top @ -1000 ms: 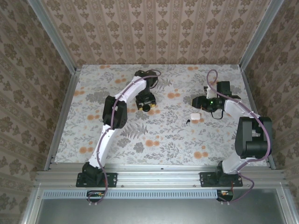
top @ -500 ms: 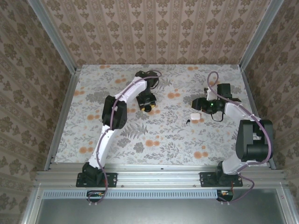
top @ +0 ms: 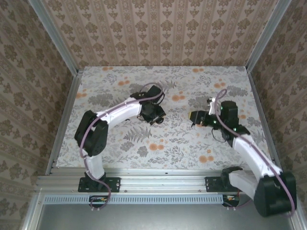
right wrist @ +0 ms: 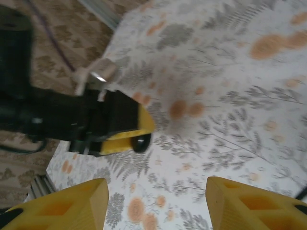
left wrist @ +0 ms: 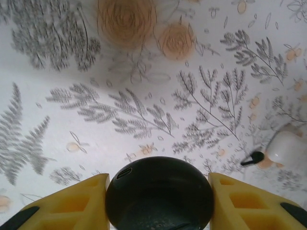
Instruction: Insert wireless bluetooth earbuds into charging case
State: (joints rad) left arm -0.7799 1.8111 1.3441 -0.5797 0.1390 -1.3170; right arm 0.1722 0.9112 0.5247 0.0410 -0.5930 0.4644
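My left gripper is shut on the rounded black charging case with a small slot in its edge. The yellow fingers press on both sides of the case. To the right on the table lies a white rounded thing, with one tiny black earbud touching its left side. In the top view my left gripper is at mid-table and my right gripper hangs just right of it, over the spot where the white thing lies. My right gripper is open with nothing between its fingers. It faces the case from a distance.
The floral tablecloth is bare near the front and on the left. Patterned walls and metal rails bound the table on three sides. The two grippers are close together at mid-table.
The left gripper has moved nearer and slightly right with the black case in it. The right arm swung its elbow toward the front, and its gripper shifted left over the white thing.
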